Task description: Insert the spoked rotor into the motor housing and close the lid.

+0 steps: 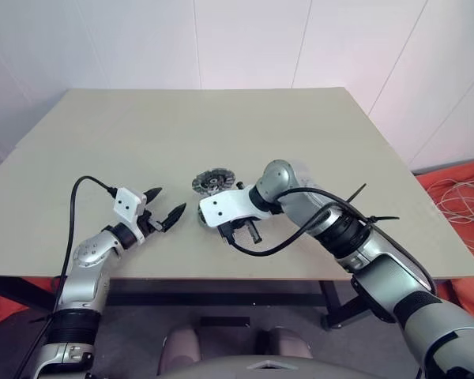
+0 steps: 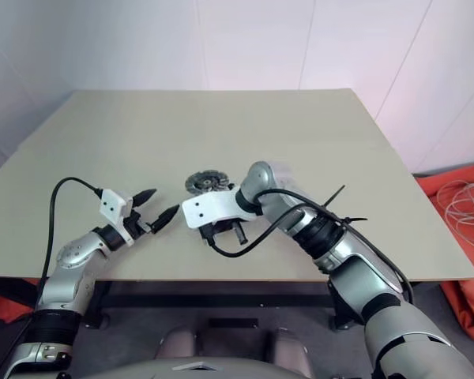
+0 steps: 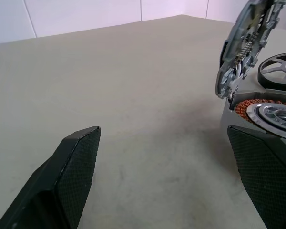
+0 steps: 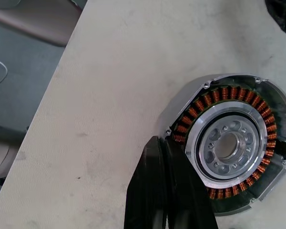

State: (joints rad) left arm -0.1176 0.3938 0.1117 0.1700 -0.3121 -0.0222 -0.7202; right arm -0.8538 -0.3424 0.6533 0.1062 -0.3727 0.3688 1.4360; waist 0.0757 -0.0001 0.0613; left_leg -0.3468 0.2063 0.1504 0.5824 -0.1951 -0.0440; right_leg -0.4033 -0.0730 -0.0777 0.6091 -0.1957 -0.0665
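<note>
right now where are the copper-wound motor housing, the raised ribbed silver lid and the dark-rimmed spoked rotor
copper-wound motor housing (image 4: 229, 148): right wrist view, silver centre
raised ribbed silver lid (image 3: 245, 43): left wrist view, inner face
dark-rimmed spoked rotor (image 3: 278, 71): left wrist view, dark rim

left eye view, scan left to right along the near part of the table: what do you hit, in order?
left gripper, fingers apart → lid, standing open → right gripper's white wrist block, over the motor housing → right arm's silver and black links, running out toward the table's right edge.
</note>
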